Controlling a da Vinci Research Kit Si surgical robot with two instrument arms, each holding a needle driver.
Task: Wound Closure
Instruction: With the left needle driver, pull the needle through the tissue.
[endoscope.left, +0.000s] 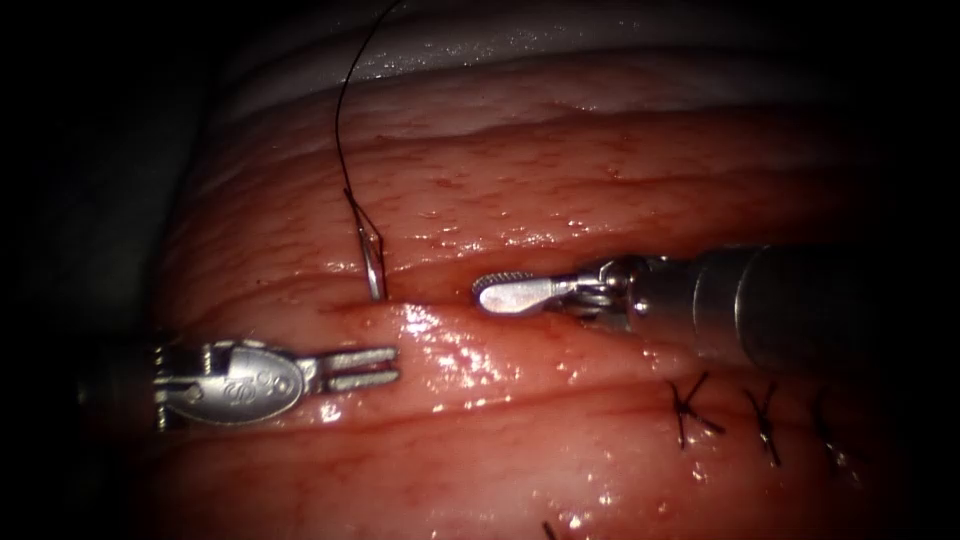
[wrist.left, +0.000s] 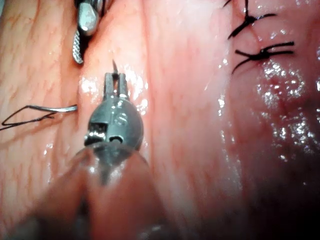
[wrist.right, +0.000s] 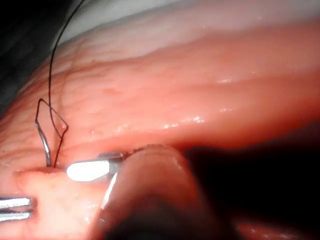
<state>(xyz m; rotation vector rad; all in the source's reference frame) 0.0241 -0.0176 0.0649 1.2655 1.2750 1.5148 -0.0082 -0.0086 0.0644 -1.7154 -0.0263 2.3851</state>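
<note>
The left wrist view shows the needle tip as a thin dark spike poking out of the tissue just ahead of the left tool; the endoscope view shows the needle as a steel tail standing up from the cut, so the needle sits in the tissue, free of both tools. The thread runs black from that tail, folds into a small kink, then climbs toward the tissue's far edge; the right wrist view shows the same kink as a diamond-shaped loop.

The left tool lies on the near lip of the cut, its 2 straight jaws a narrow slit apart, holding nothing. The right tool lies along the cut just right of the needle, its rounded jaws open on nothing.

The tissue is wet, glossy pink, ridged in long folds, with darkness beyond its edges. 3 black knotted stitches sit toward its near right corner.
</note>
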